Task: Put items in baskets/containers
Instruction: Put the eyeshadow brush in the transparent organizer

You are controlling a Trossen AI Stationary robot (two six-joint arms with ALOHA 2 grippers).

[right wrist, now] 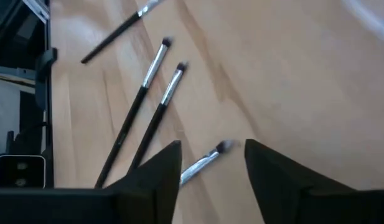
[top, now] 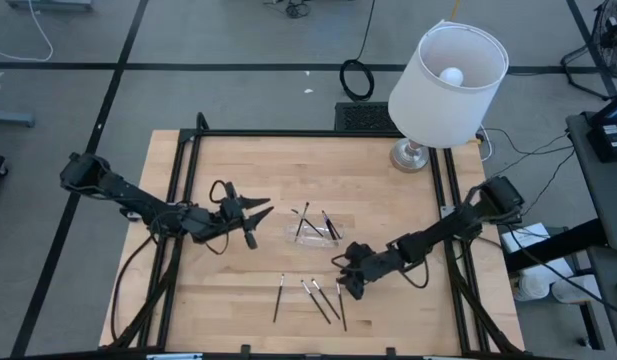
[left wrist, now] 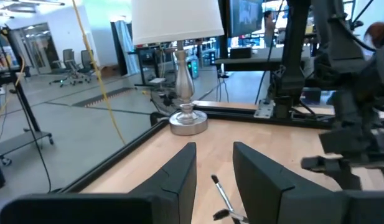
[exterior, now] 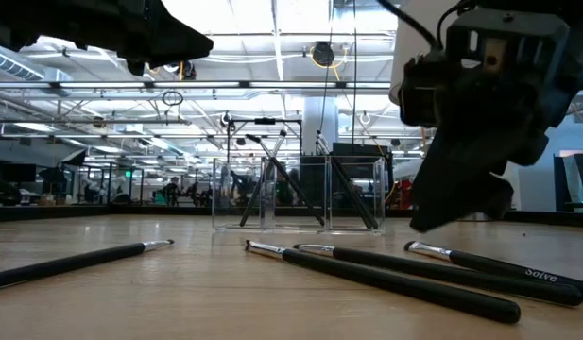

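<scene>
Several thin dark brushes with silvery ends lie on the wooden table near its front edge (top: 315, 298). More of them stand slanting in a small clear tray (top: 313, 230) at mid-table, also seen in the low view (exterior: 296, 194). My right gripper (right wrist: 213, 163) is open and slants down over the loose brushes. One brush (right wrist: 204, 160) lies on the wood between its fingers, apart from both. My left gripper (left wrist: 213, 171) is open and level, left of the tray (top: 266, 208), with nothing in it. A brush tip (left wrist: 221, 194) shows beyond its fingers.
A white-shaded lamp (top: 446, 75) on a silver base (left wrist: 188, 121) stands at the table's far right corner. Black frame rails (top: 193, 180) run along the table's left, right and far sides. Bare wood lies between the tray and the loose brushes.
</scene>
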